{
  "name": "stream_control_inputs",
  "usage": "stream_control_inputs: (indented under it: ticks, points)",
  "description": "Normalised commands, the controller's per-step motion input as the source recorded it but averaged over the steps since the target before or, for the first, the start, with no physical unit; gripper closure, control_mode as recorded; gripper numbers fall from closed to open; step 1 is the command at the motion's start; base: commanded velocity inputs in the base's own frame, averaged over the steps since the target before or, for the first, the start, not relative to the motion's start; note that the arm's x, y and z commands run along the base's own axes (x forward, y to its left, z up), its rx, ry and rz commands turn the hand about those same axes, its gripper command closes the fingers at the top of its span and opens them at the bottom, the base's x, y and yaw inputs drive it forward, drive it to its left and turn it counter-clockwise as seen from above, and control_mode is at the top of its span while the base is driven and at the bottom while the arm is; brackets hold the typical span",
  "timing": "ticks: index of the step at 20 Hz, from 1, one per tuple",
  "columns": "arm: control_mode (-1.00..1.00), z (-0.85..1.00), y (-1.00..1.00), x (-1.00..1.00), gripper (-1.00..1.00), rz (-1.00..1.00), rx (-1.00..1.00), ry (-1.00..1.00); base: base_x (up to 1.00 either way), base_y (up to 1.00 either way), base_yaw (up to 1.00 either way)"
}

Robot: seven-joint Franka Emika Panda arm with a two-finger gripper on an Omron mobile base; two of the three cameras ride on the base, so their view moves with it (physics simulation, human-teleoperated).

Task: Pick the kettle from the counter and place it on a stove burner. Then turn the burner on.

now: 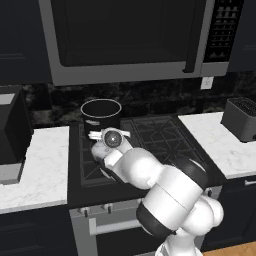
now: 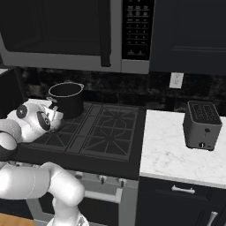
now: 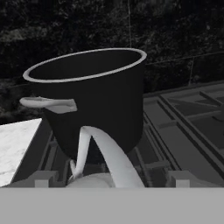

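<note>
I've got the kettle [image 3: 98,177] sitting on the front-left stove burner [image 1: 95,170], just ahead of the black pot [image 3: 94,103]; my gripper [image 3: 109,178] stands spread either side of the arched handle, gripping nothing, so it can lift clear before the knob

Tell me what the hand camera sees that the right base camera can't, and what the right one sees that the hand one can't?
Hand view alone: the kettle close up, its arched wire handle rising in front of the black pot, with the gripper fingertips standing wide apart on either side of it, not touching it.

Right base view alone: the toaster on the counter, the wall outlet, the microwave overhead and the oven knobs below.

Both: the black pot on the back left stove burner, and the dark backsplash.
</note>
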Motion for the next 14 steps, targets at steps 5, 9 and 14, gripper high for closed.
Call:
stream_control_inputs:
  ticks: [5, 9, 14]
  points:
    - [-1.00, 0.00, 0.00, -0.13, -1.00, -0.07, 0.00, 0.00, 0.00, 0.00, 0.00]
    - [-1.00, 0.00, 0.00, -0.11, -1.00, -0.05, 0.00, 0.00, 0.00, 0.00, 0.00]
    - [-1.00, 0.20, 0.00, -0.33, -1.00, -0.02, 0.00, 0.00, 0.00, 0.00, 0.00]
